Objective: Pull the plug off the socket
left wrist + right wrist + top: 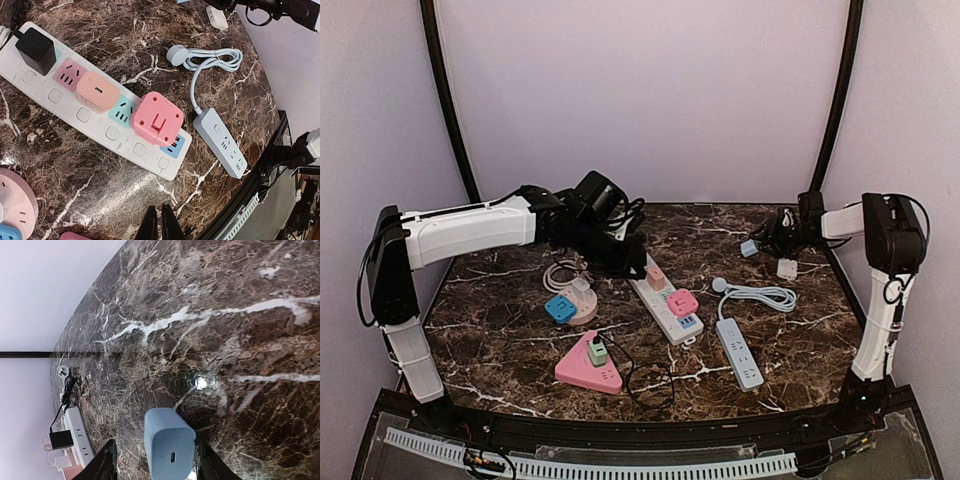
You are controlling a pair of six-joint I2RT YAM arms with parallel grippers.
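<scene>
Pale walls close in a dark marble table (500, 340) veined with white. My right fingers (106, 464) are at the far right corner, spread. A light blue charger (170, 447) sits between them on the table, plugged into nothing, with a gap showing on one side of it. A small white plug (787, 268) lies just beside it.

My left fingers (167, 227) are pressed together with nothing in them. They hang above the long white power strip (95, 127) in the middle of the table. A black charger (34, 50), a peach charger (97, 91) and a pink cube adapter (157, 119) sit in that strip. A grey strip (220, 142) with a coiled cord lies towards the right edge.
</scene>
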